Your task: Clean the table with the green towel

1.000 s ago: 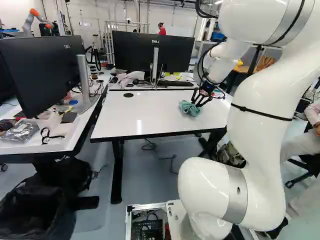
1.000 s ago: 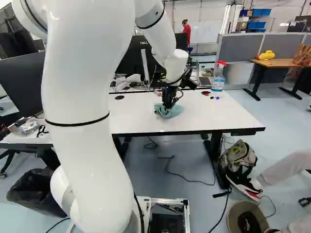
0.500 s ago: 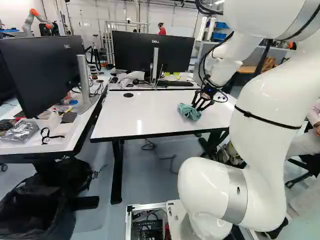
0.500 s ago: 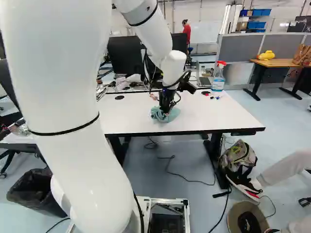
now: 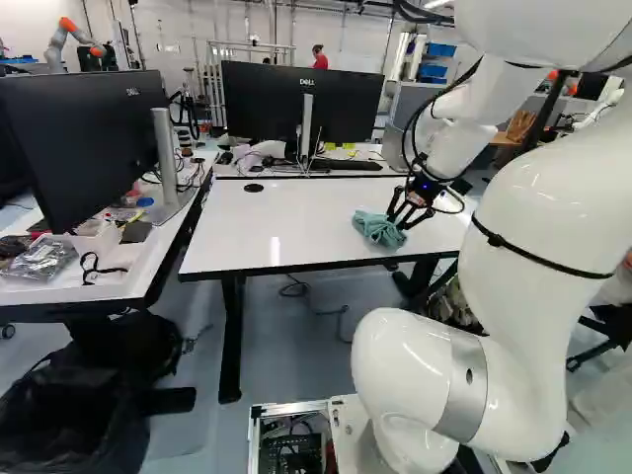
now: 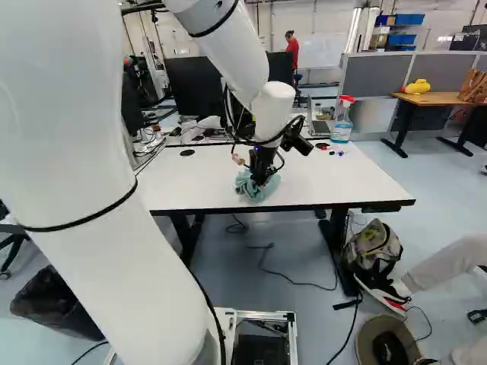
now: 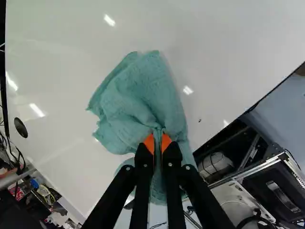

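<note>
**Gripper (image 5: 399,217) clamped on green towel (image 5: 375,229)**

Its 2 orange pads (image 7: 149,143) pinch a fold between them. The towel lies crumpled on the white table (image 5: 286,232), near the front edge; 1 spray bottle (image 6: 342,128) stands beyond it.

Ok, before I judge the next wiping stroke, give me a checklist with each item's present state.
1. Gripper shut on the green towel: ok, cloth is pinched between both orange pads.
2. Towel on the white table: ok, it rests on the top.
3. Towel spread flat: not ok, it is bunched and folded.
4. Dark speck beside the towel wiped off: not ok.
5. Spray bottle out of the towel's way: ok, it stands off toward the far side.
6. Surface under the towel clean: cannot tell, the cloth hides it.
</note>
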Available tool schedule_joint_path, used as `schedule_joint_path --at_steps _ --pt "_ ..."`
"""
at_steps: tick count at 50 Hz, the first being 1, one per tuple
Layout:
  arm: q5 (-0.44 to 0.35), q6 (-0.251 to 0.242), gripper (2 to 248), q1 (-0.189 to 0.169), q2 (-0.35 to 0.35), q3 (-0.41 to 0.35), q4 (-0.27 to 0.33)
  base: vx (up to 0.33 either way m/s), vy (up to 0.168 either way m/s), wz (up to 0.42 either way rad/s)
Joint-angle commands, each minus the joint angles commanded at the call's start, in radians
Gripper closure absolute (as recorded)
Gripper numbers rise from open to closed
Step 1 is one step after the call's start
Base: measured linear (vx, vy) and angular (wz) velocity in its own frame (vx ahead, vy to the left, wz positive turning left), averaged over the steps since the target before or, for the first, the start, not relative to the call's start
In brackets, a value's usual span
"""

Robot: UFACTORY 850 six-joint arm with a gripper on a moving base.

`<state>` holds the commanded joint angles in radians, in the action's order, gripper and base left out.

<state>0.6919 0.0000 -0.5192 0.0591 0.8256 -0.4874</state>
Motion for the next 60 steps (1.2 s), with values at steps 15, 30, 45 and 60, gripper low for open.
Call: schedule_joint_path --at_steps 15,30,45,60 --pt "0.0 0.0 213 -0.069 -0.021 -0.022 0.0 0.0 0.0 0.0" --pt "0.0 0.0 213 -0.138 -0.01 -0.011 0.0 0.0 0.0 0.0" --pt "0.0 0.0 213 -0.156 -0.007 -0.003 0.0 0.0 0.0 0.0" --pt "0.0 0.0 213 -0.111 -0.034 0.013 0.0 0.0 0.0 0.0"
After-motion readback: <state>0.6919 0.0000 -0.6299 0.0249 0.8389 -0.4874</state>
